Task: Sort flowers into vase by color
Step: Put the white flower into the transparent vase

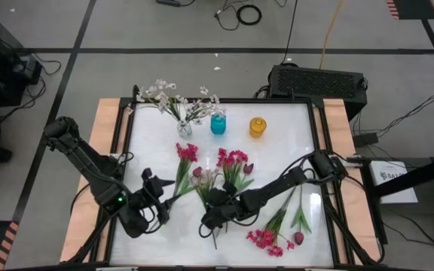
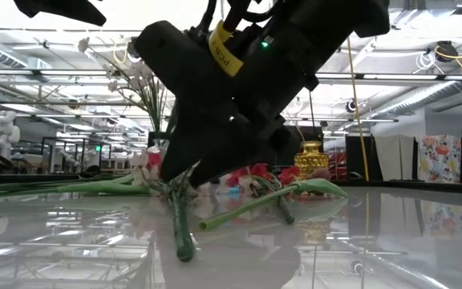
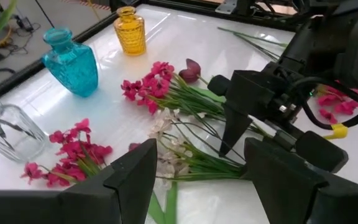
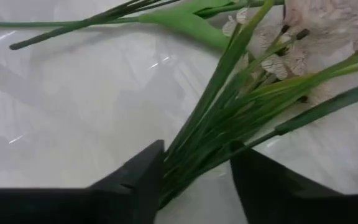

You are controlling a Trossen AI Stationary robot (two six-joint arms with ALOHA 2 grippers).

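A white-blossomed sprig (image 1: pixel 206 181) lies flat on the white table, its stem end pointing at the near edge. My right gripper (image 1: pixel 211 215) is down on its green stems and closing on them. My left gripper (image 1: pixel 160 197) hangs open to the left of it, above the table, touching nothing; in the left wrist view its fingers frame the sprig (image 3: pixel 173 146). Magenta clusters (image 1: pixel 187 153) (image 1: pixel 230 158) (image 1: pixel 266 239) and maroon tulips (image 1: pixel 248 168) (image 1: pixel 298 238) lie scattered around. A clear glass vase (image 1: pixel 184 129) at the far side holds white flowers. My right gripper (image 4: pixel 197 171) is closing on the white sprig's bundle of green stems and leaves (image 4: pixel 204 146) between its two fingers, a little below the blossoms (image 4: pixel 316 37). The fingers come from above, slanting in from the table's right, and lie across the stems. The sprig lies on the table, its stem end (image 2: pixel 184 249) sticking out toward the near edge.
A teal vase (image 1: pixel 218 124) and an amber vase (image 1: pixel 257 126) stand beside the clear one along the far edge. A raised dark frame (image 1: pixel 123 173) rims the table. Bare table surface shows at the near left (image 1: pixel 179 237). A black box (image 1: pixel 319 81) sits beyond the far edge.
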